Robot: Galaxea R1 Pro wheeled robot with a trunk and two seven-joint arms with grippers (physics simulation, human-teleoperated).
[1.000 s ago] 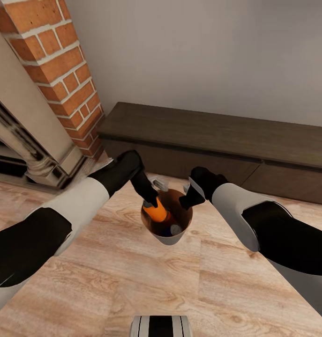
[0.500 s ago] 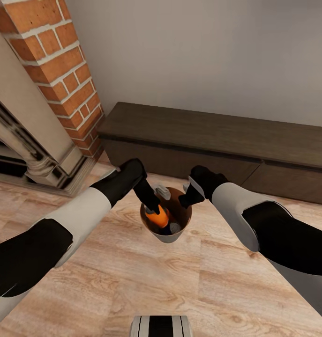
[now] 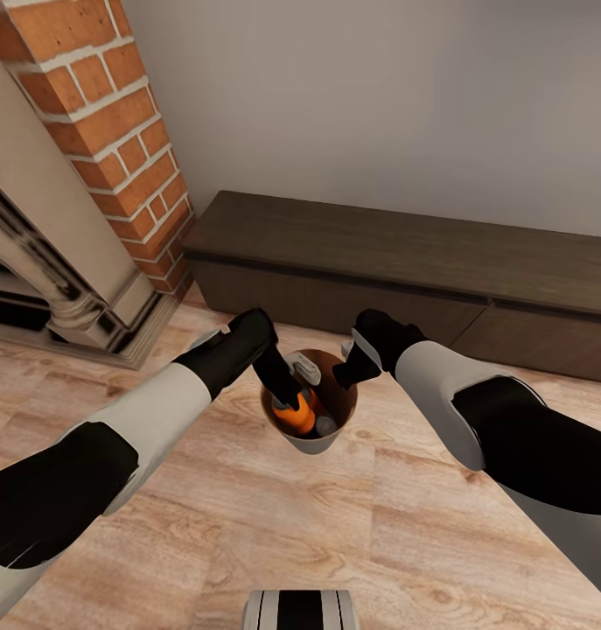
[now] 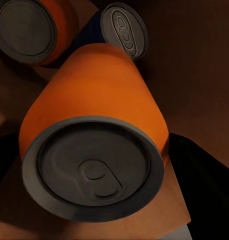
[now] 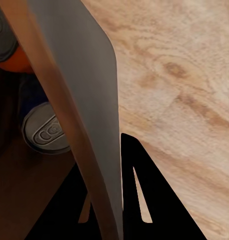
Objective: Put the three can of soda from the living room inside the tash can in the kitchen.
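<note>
Left gripper [image 3: 287, 395] reached down into the trash can [image 3: 316, 444], its fingers closed on an orange soda can [image 3: 297, 417]; the right gripper [image 3: 348, 372] clamped the bucket's rim, wall between its fingers, holding it above the wood floor [image 3: 248, 525] near the brick fireplace [image 3: 116, 131] and dark low cabinet [image 3: 405, 254]; inside, the left wrist view showed two more cans, a bluish one [image 4: 102, 30] and another orange-sided one [image 4: 29, 27]; judged from this, loading looked nearly finished, though the kitchen was not yet reached.

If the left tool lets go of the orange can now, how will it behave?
The orange can likely drops only slightly: it's already inside the trash can, above other cans. Smooth and round, it may roll against them, but the walls should contain it.
</note>
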